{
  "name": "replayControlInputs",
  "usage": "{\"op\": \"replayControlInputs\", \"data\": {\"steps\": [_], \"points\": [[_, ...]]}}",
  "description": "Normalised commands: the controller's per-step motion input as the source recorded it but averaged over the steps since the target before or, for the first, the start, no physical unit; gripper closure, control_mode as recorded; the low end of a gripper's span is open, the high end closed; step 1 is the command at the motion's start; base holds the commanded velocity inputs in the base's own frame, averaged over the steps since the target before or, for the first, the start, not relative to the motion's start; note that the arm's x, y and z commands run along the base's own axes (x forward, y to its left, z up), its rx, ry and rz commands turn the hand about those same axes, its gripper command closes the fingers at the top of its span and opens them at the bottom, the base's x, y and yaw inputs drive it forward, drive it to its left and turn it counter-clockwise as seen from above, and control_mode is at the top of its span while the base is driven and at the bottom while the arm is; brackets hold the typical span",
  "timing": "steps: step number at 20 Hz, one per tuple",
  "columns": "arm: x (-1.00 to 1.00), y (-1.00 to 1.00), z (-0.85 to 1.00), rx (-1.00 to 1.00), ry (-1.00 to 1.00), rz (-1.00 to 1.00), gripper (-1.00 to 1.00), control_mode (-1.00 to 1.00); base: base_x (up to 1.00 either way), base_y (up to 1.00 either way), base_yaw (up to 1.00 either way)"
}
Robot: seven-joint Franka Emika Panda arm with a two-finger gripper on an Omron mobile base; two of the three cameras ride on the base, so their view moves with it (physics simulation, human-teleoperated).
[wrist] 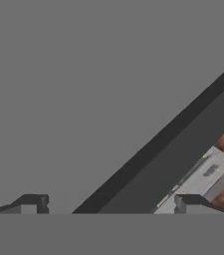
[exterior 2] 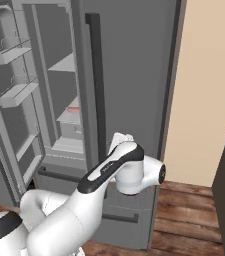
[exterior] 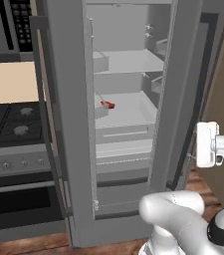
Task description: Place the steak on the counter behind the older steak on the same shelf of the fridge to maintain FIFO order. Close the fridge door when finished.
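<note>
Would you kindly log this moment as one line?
fridge: left door open | steak: on shelf | gripper: open, empty, facing grey fridge surface

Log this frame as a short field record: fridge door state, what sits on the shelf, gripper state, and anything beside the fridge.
fridge: left door swung open, right door partly open
shelf: holds a red steak near its left side
steak count: one red patch seen; cannot tell whether it is one cut or two
gripper: open, nothing between the fingertips, facing a grey panel
stovetop: black gas burners left of the fridge
floor: brown wood planks
</note>
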Motion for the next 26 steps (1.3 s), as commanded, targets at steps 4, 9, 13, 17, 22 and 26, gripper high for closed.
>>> {"op": "replayControlInputs", "data": {"steps": [4,9,13,17,22,26], "points": [[0.30,0.12,0.11,-0.01,0.00,-0.23,-1.00,-1.00,0.00,0.00,0.00],[0.30,0.00,0.14,0.00,0.00,-0.19,-1.00,-1.00,0.00,0.00,0.00],[0.32,0.00,0.16,0.00,0.01,-0.14,-1.00,-1.00,0.00,0.00,0.00],[0.49,0.00,0.15,0.00,0.05,-0.12,-1.00,-1.00,0.00,0.00,0.00],[0.43,0.00,0.18,0.00,0.06,-0.11,-1.00,-1.00,0.00,0.00,0.00],[0.40,0.00,0.18,0.00,0.05,-0.11,-1.00,-1.00,0.00,0.00,0.00]]}}
